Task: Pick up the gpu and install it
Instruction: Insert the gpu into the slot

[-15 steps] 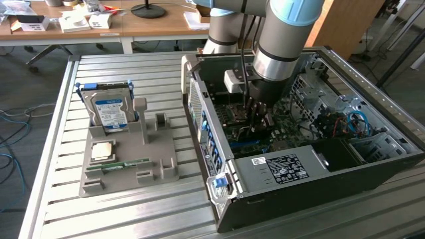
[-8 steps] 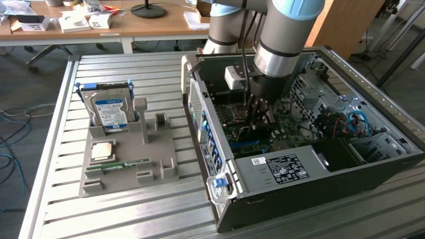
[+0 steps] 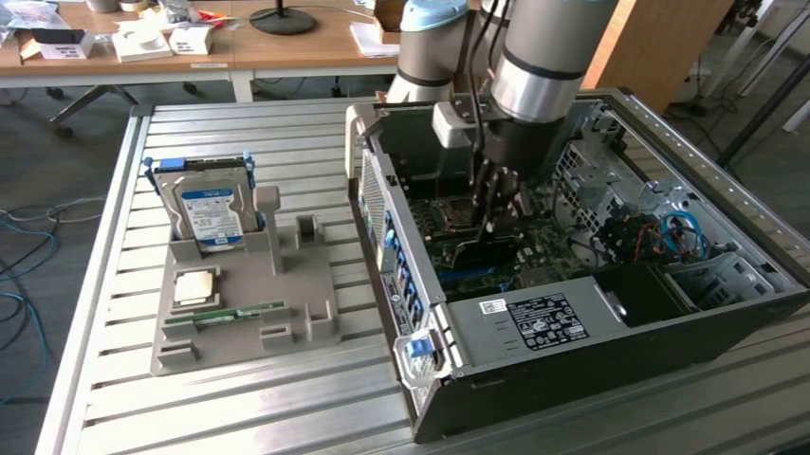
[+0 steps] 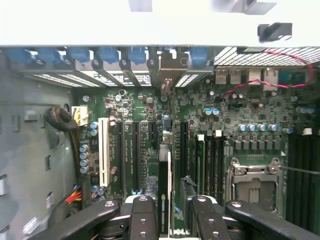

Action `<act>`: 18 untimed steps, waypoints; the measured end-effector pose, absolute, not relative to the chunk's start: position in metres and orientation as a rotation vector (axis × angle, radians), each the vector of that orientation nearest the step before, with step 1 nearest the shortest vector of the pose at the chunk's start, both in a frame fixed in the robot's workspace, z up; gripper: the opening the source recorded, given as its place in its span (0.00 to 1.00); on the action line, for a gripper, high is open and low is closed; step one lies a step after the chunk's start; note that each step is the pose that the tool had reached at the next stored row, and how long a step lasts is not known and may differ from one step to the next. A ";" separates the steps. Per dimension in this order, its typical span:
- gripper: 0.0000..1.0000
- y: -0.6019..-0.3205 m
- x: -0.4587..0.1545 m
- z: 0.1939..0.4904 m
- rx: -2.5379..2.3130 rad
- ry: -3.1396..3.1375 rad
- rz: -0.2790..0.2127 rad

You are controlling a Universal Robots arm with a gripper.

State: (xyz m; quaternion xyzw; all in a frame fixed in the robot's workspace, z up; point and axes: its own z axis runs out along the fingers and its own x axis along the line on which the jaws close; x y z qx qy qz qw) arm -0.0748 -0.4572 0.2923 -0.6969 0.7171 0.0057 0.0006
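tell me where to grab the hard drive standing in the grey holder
Grip the hard drive by its upper half, coming straight down from above, with the tool closing on its two broad faces. It stands upright on edge in the grey holder, whose walls cover its lower part.

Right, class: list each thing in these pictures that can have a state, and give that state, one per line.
Case: on its side, open side up.
Gpu: upright, edge-on between the gripper's fingers, over the motherboard slots; whether it is seated, cannot tell.
Gripper: open around the gpu, inside the case.
Hard drive: standing upright in the holder.
Memory stick: standing on its long edge in the holder.
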 end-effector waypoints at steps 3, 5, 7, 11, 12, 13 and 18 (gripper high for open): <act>0.33 -0.457 -0.075 0.302 -2.189 2.252 0.018; 0.33 -0.457 -0.075 0.307 -2.188 2.252 0.018; 0.33 -0.457 -0.075 0.312 -2.189 2.252 0.018; 0.33 -0.457 -0.075 0.321 -2.188 2.252 0.018; 0.33 -0.457 -0.075 0.323 -2.188 2.252 0.018; 0.33 -0.457 -0.075 0.325 -2.188 2.252 0.018; 0.33 -0.457 -0.075 0.326 -2.188 2.252 0.018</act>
